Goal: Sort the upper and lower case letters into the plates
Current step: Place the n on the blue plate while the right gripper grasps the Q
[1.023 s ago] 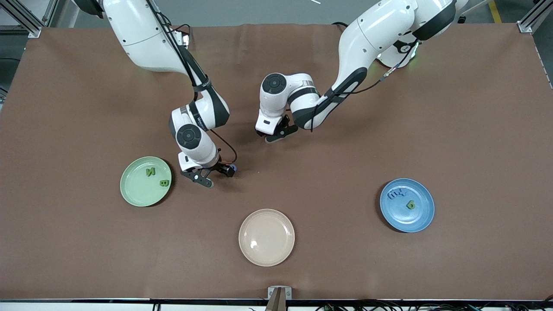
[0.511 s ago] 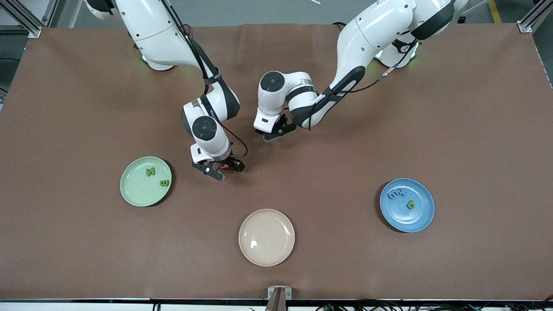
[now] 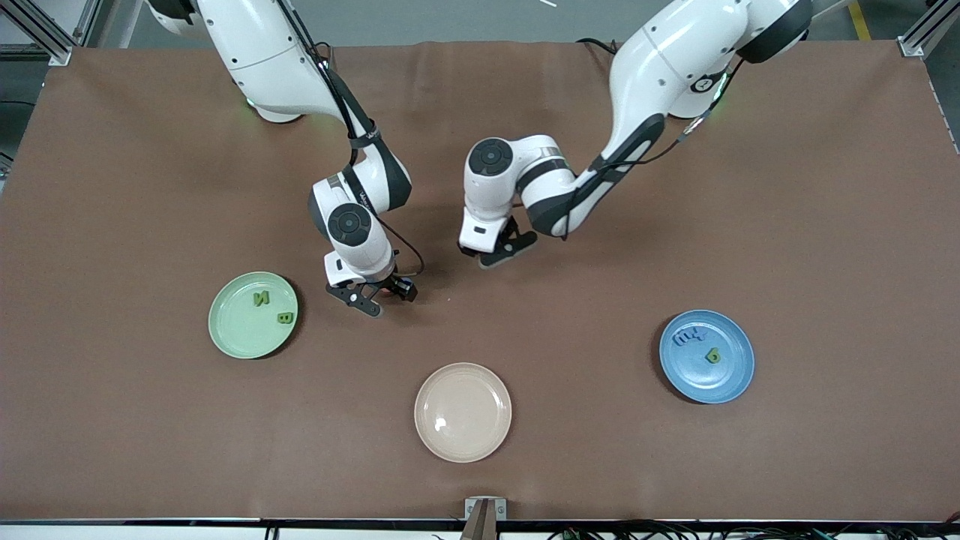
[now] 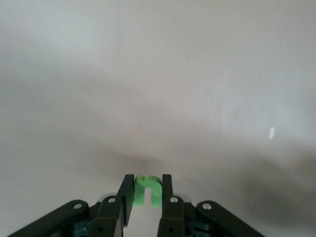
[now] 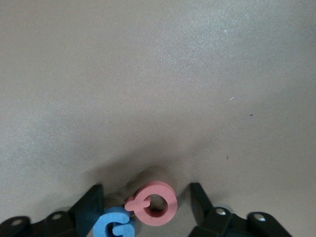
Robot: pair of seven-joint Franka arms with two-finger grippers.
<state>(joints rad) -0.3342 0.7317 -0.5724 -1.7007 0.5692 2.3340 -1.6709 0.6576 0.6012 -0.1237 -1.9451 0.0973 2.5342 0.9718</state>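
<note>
My left gripper (image 4: 148, 179) is shut on a bright green lower case n (image 4: 149, 191), low over bare table near the middle (image 3: 501, 253). My right gripper (image 5: 144, 196) is open, with its fingers on either side of a pink Q (image 5: 156, 202) and a blue G (image 5: 114, 225) that lie touching on the table. In the front view that right gripper (image 3: 373, 297) sits between the mint green plate (image 3: 238, 335) and the table's middle. The green plate holds a green N (image 3: 261, 298) and a green B (image 3: 284, 318). The blue plate (image 3: 721, 379) holds two blue letters (image 3: 688, 337) and a green one (image 3: 713, 355).
A cream-beige plate (image 3: 463, 412) with nothing on it lies nearest the front camera, midway between the two other plates. Brown cloth covers the whole table. Both arms' elbows hang over the table's middle, close to each other.
The left gripper closed on the green n and shifted slightly toward the front camera. The right gripper barely moved, and its fingers have drawn closer together.
</note>
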